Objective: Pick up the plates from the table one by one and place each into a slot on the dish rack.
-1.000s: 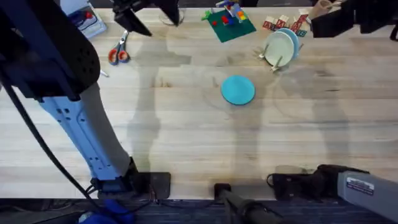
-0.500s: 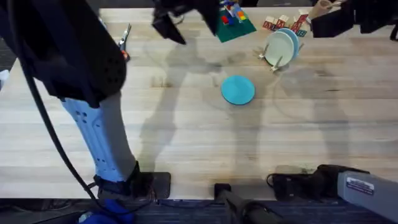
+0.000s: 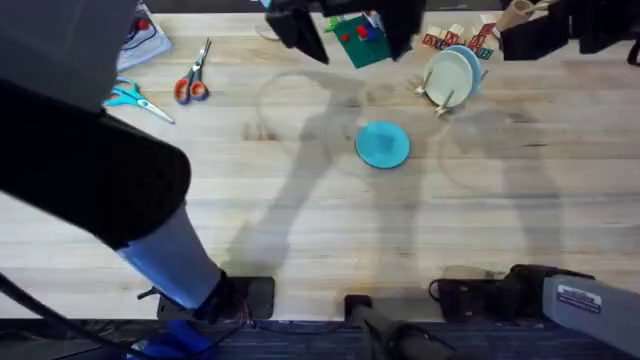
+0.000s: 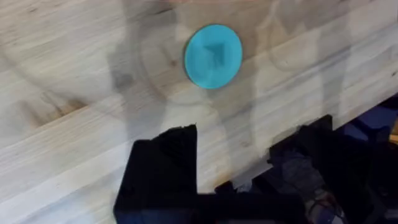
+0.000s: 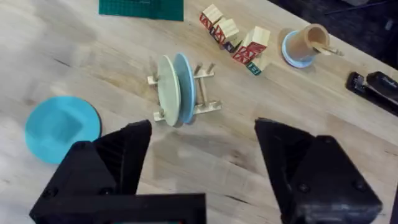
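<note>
The teal plate (image 3: 383,143) (image 4: 213,56) (image 5: 62,127) lies flat near the middle of the table (image 3: 300,220). At the far right the dish rack (image 3: 447,92) (image 5: 205,107) holds the pale light-blue plate (image 3: 462,68) (image 5: 185,87) upright in a slot, with a cream plate (image 5: 165,90) beside it. My left gripper (image 3: 350,32) (image 4: 249,134) hangs open high over the far edge, beyond the teal plate, holding nothing. My right gripper (image 3: 540,35) (image 5: 205,127) is open and holds nothing, raised near the rack at the far right.
A green board with bricks (image 3: 365,40) lies under the left gripper. Lettered wooden blocks (image 3: 455,38) (image 5: 233,34) and a wooden cup (image 5: 308,43) stand behind the rack. Red-handled scissors (image 3: 190,82) and teal scissors (image 3: 135,98) lie at the far left. A black stapler (image 5: 376,87) rests off to the side.
My left arm has swung right along the far edge, from above the scissors to above the green board. The teal plate, the rack and the right arm have not moved.
</note>
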{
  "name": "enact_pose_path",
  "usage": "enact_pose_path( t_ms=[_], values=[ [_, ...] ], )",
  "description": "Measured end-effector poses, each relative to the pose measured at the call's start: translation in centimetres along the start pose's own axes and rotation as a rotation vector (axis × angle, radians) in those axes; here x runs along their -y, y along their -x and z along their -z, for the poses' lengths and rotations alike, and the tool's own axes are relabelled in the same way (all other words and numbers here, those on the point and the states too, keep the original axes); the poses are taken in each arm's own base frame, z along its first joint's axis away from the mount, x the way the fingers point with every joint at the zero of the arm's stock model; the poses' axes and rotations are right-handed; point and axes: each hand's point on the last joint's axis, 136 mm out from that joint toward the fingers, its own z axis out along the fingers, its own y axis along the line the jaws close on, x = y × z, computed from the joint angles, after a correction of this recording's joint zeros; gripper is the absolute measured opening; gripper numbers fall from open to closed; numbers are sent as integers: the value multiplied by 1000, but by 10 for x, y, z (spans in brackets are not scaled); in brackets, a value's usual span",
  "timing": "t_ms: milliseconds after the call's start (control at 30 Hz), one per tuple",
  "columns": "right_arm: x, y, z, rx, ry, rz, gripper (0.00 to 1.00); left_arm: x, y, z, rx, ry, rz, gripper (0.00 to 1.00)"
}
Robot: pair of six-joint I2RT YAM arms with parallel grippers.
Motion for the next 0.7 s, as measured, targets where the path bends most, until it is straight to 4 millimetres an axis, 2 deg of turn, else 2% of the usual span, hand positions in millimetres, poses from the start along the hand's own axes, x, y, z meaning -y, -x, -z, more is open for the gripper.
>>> enact_pose_path(
  t_ms=[133,633,667,700],
  values=[
    [0,0,0,0,0,0,995,15,-1,-7,2,-3,-36,995],
    [0,0,0,0,0,0,996,13,12,-6,55,5,-16,994],
    [0,0,0,0,0,0,995,14,13,-5,62,3,-15,978],
    [0,0,0,0,0,0,995,14,15,-5,68,0,-18,866]
  ],
)
